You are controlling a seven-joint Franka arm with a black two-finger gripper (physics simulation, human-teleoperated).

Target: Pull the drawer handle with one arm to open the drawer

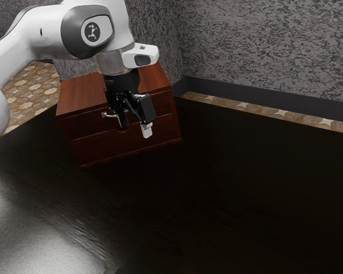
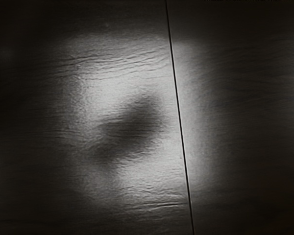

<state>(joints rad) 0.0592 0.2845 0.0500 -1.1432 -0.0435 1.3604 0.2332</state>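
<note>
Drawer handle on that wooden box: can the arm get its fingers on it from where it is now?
Probably yes. Its fingers hang open at the drawer front, one right beside the small metal handle, and nothing stands between. Whether the handle sits between them is unclear.

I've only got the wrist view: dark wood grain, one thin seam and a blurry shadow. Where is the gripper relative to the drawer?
Observer: In the exterior view, the gripper hangs in front of the red-brown cabinet, at the height of the upper drawer.
Operator: Is it on the handle?
Observer: Not clamped. The small metal handle pokes out beside the finger on the exterior view's left, and the fingers stand apart.
Operator: Is the drawer open at all?
Observer: No, its front looks flush with the cabinet.
</note>
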